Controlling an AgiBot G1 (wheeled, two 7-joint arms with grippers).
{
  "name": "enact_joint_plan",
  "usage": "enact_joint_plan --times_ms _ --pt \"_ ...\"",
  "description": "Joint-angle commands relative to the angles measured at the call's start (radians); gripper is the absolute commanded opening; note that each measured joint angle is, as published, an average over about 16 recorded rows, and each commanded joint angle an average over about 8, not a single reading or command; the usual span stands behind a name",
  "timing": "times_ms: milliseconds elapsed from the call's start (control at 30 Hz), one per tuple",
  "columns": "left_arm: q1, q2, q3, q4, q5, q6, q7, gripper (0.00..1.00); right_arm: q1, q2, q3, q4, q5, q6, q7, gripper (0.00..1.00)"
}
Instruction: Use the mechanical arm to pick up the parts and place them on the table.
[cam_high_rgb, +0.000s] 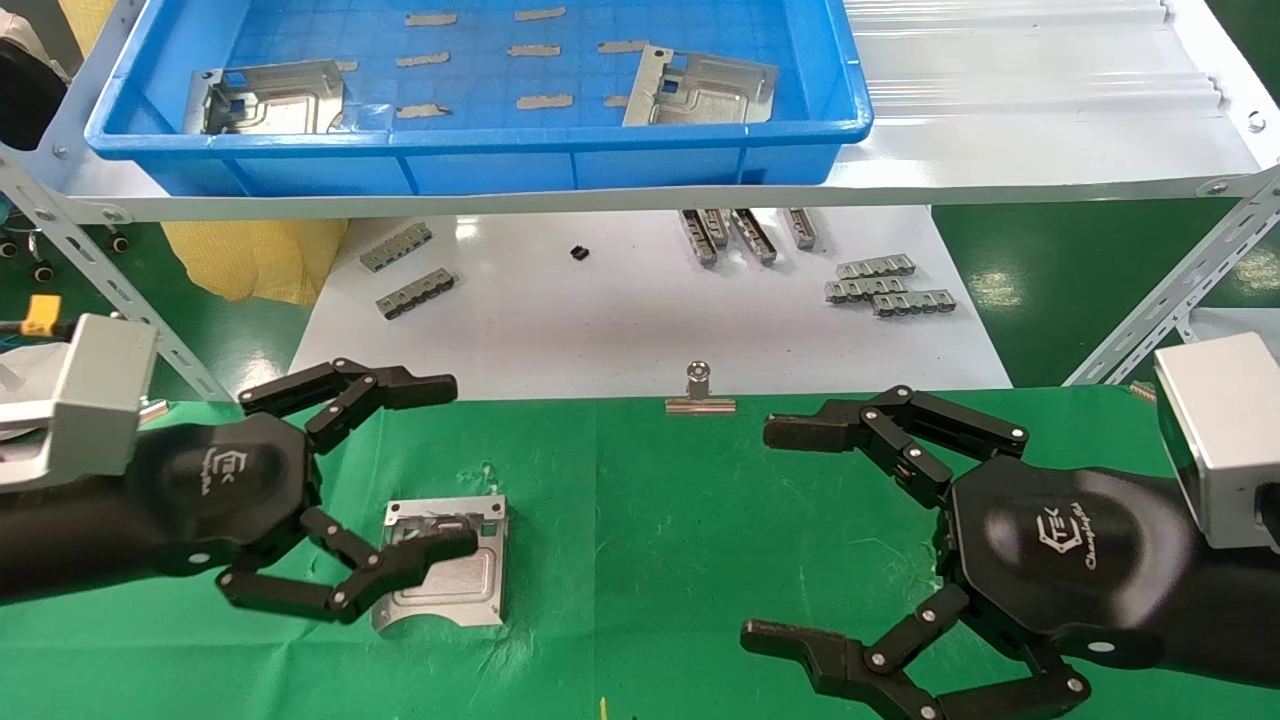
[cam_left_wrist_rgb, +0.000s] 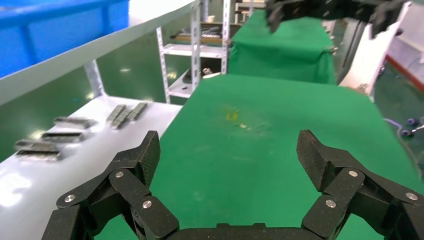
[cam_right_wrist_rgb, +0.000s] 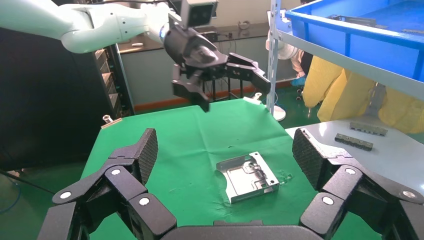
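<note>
One silver part (cam_high_rgb: 445, 585) lies flat on the green cloth table (cam_high_rgb: 660, 520); it also shows in the right wrist view (cam_right_wrist_rgb: 247, 177). My left gripper (cam_high_rgb: 445, 465) is open and empty, and its lower finger crosses the part in the head view. In the right wrist view the left gripper (cam_right_wrist_rgb: 220, 75) hangs above the cloth, apart from the part. My right gripper (cam_high_rgb: 780, 535) is open and empty over the right side of the table, facing the part. Two more parts (cam_high_rgb: 265, 100) (cam_high_rgb: 700, 90) lie in the blue bin (cam_high_rgb: 480, 140).
The bin stands on a white shelf (cam_high_rgb: 1040, 110) with slotted metal legs (cam_high_rgb: 1170, 300). Below it, a white board (cam_high_rgb: 620, 320) carries several small grey slotted strips (cam_high_rgb: 885, 285). A silver binder clip (cam_high_rgb: 700, 392) holds the cloth's far edge.
</note>
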Motion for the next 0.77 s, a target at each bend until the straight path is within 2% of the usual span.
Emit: enact_joint_plan --times_ms 33,467,767 --pt "0.020 -0.012 -0.016 -0.044 -0.013 -0.004 -0.026 1.00 0.000 0.000 0.000 0.000 0.000 0.000 0.000 1.00" --pt "0.135 -0.078 -0.108 -0.296 -0.086 -0.024 -0.169 1.00 0.000 0.000 0.000 0.000 0.000 0.000 0.000 1.00" --pt "0.150 -0.087 -0.120 -0.325 -0.097 -0.027 -0.181 1.00 0.000 0.000 0.000 0.000 0.000 0.000 0.000 1.00"
